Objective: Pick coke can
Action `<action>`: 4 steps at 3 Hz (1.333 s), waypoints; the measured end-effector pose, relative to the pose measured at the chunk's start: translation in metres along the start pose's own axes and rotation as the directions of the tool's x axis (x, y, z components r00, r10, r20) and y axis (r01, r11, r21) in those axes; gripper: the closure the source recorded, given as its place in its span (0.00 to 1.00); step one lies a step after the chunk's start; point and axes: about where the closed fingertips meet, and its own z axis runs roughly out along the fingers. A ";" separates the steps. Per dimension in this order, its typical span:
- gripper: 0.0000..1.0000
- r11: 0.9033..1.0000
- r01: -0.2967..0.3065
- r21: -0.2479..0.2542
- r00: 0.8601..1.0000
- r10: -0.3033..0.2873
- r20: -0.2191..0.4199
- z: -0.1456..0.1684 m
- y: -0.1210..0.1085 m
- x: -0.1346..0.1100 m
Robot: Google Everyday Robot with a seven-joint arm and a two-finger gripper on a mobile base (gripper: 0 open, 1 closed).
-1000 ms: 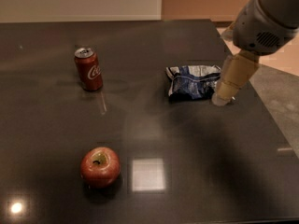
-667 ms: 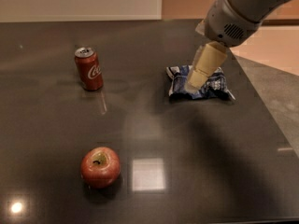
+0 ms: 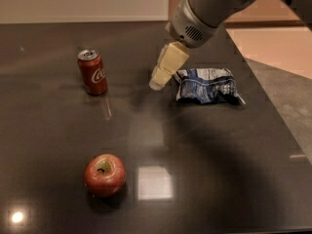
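Observation:
The coke can (image 3: 92, 72), red with white script and a silver top, stands upright on the dark table (image 3: 204, 169) at the left. My gripper (image 3: 159, 82) hangs from the grey arm coming in from the upper right. It is over the table's middle, to the right of the can and apart from it. It holds nothing that I can see.
A crumpled blue and white chip bag (image 3: 207, 86) lies just right of the gripper. A red apple (image 3: 105, 175) sits at the front left. The table's right edge runs diagonally past the bag, with floor beyond it.
The arm has swung left across the table, from the right side of the chip bag over it to its left side, closer to the can. The can, apple and bag have not moved.

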 end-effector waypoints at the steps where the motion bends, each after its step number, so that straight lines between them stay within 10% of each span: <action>1: 0.00 1.000 0.013 -0.013 0.999 -0.012 0.036 0.030 0.004 -0.035; 4: 0.00 0.989 -0.150 -0.016 0.988 0.150 0.033 0.099 -0.001 -0.114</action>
